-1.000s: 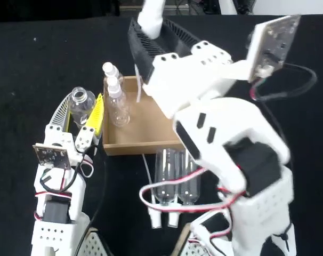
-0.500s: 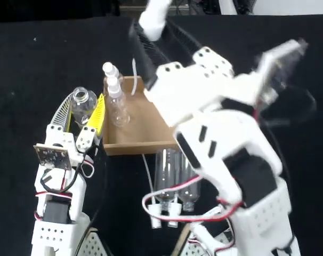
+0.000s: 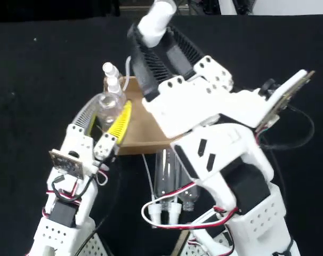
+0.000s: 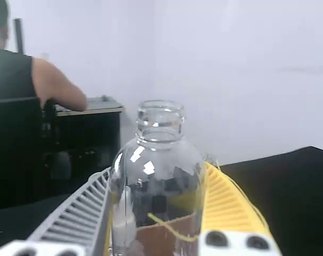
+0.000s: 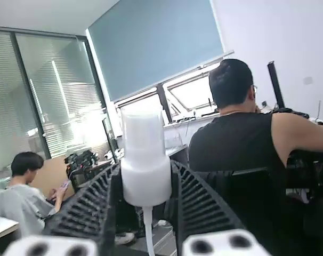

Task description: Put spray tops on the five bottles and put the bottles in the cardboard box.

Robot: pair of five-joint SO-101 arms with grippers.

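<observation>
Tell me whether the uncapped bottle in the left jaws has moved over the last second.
Yes. The uncapped bottle has shifted right in the high view, from clear of the cardboard box to overlapping its left wall, close to the capped bottles.

A flat black table carries everything. An open brown cardboard box sits on it around the middle, slightly to the left. Just near of the box, two clear plastic bottles lie on their sides, side by side and touching, necks toward the near edge. Two white spray tops are at those neck ends; whether they are screwed on cannot be told. A thin white tube lies just left of the bottles.
</observation>
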